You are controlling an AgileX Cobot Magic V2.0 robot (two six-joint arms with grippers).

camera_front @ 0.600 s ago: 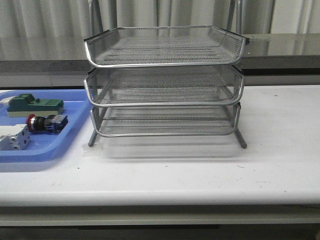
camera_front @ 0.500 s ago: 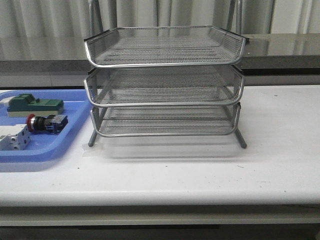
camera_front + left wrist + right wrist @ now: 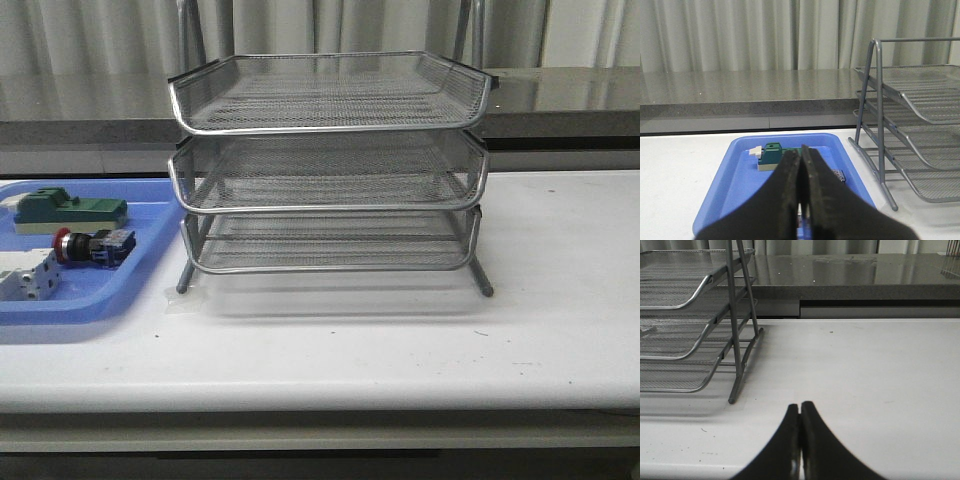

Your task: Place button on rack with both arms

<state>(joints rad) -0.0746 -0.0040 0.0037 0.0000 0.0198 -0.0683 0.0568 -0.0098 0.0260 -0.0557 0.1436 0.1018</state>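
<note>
The button [image 3: 93, 246], red cap, black collar and blue body, lies on its side in the blue tray [image 3: 140, 280] at the left of the front view. In the left wrist view only its blue end [image 3: 840, 175] shows beside the fingers. The three-tier silver wire rack [image 3: 330, 170] stands mid-table; it also shows in the left wrist view [image 3: 910, 120] and the right wrist view [image 3: 685, 330]. My left gripper [image 3: 800, 153] is shut and empty above the tray. My right gripper [image 3: 800, 405] is shut and empty over bare table right of the rack. Neither arm shows in the front view.
The blue tray also holds a green block component [image 3: 68, 211], also in the left wrist view [image 3: 773, 156], and a white terminal block [image 3: 28, 279]. A grey counter ledge [image 3: 560, 100] and curtains run behind the table. The table's front edge [image 3: 320, 405] is near.
</note>
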